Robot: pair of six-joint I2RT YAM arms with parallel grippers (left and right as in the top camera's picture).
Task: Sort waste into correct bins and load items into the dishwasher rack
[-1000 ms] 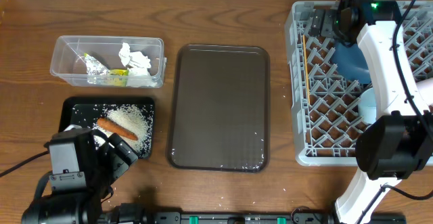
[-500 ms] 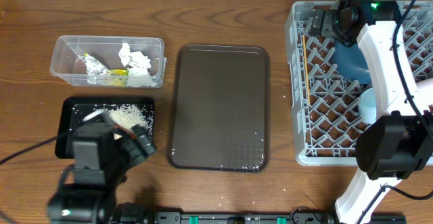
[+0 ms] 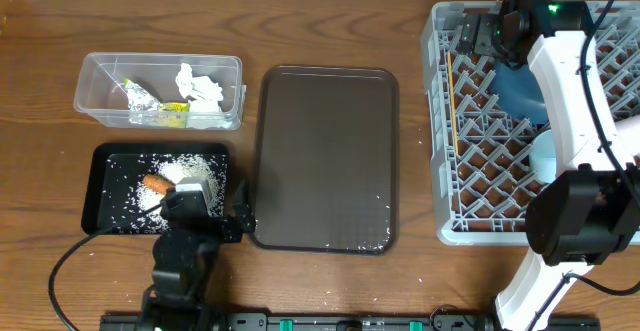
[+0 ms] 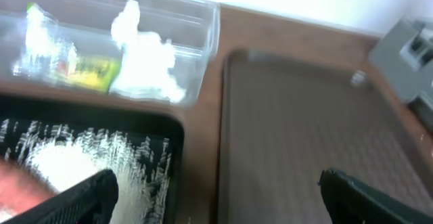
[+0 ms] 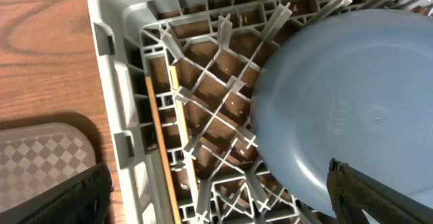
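Waste sits sorted on the left; the clear tub (image 3: 100,86) holds the foil wrapper (image 3: 140,99) and the crumpled paper (image 3: 200,86), dry rubbish kept apart from food; just on the robot's side of it, the black tray (image 3: 97,196) carries the rice (image 3: 190,171) with the carrot (image 3: 154,182) beside the heap, touching it as far as I can tell. My left gripper (image 4: 216,183) hangs over that tray's near right corner, fingers spread wide with nothing between them. To the right, the brown serving tray (image 3: 325,121) lies bare save a few white specks (image 3: 383,204) near its right front corner, probably stray grains; I judge them awkward to pinch. Further right, the dishwasher rack (image 3: 437,121) has the chopsticks (image 5: 161,163) laid flat along its left wall, between pegs so they cannot roll; the large blue bowl (image 5: 352,95) shows its underside, tipped against the pegs, I take it to drain; the small light-blue bowl (image 3: 543,156) sits nearer the robot, partly behind my right arm. My right gripper (image 5: 220,190) hovers over the rack's far left corner, released and empty; the arm hides the rack's right side, so I cannot find the white cup.
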